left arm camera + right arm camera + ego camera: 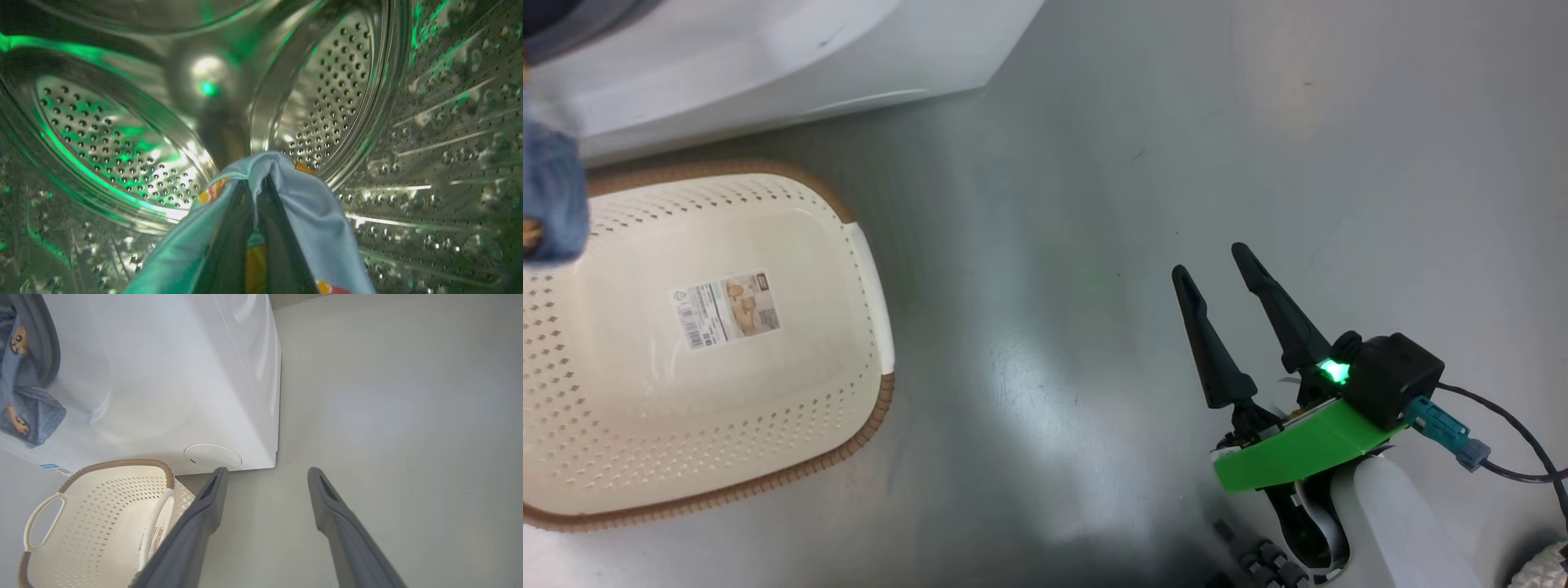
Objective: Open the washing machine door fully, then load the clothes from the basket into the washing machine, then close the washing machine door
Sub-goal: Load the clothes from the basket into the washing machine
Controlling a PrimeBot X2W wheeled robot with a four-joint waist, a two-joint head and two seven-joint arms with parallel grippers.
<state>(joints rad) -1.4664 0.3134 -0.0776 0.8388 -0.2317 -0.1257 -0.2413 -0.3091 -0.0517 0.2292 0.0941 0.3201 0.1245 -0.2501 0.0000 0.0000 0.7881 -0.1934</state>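
Inside the perforated steel drum (335, 90) of the white washing machine (163, 375), my left gripper (255, 183) is shut on the clothes (314, 220), light blue fabric with orange prints draped over both fingers. More of that blue fabric (24, 412) hangs out over the grey gasket (47, 347) and down the machine's front (551, 204). The cream basket (711, 343) stands on the floor before the machine, holding nothing but its paper label (725, 309). My right gripper (1210, 261) hovers open over bare floor to the basket's right, holding nothing. The washing machine door is out of view.
Grey floor (1135, 163) stretches to the right of the machine and basket. A round white cover (212, 456) sits at the machine's lower corner, just beyond my right fingertips (218, 477). A black cable (1519, 441) trails from my right wrist.
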